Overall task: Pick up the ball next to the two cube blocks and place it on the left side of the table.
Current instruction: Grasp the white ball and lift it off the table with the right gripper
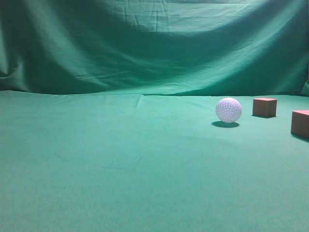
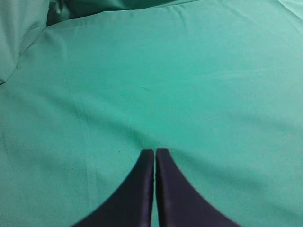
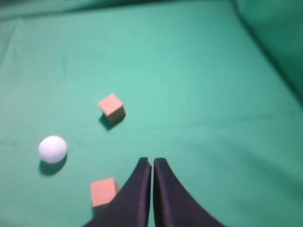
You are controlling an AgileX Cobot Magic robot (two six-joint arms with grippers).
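The white dimpled ball (image 1: 228, 109) rests on the green table (image 1: 120, 169) at the right, just left of two reddish-brown cube blocks (image 1: 264, 107) (image 1: 300, 123). In the right wrist view the ball (image 3: 52, 149) lies at the left, one cube (image 3: 111, 106) farther off and one cube (image 3: 103, 191) close to the left of my right gripper (image 3: 152, 161). That gripper is shut and empty, held above the cloth. My left gripper (image 2: 155, 151) is shut and empty over bare cloth. Neither gripper shows in the exterior view.
The green cloth backdrop (image 1: 154, 43) rises behind the table. A fold of cloth (image 2: 23, 28) lies at the upper left of the left wrist view, and another fold (image 3: 274, 33) at the upper right of the right wrist view.
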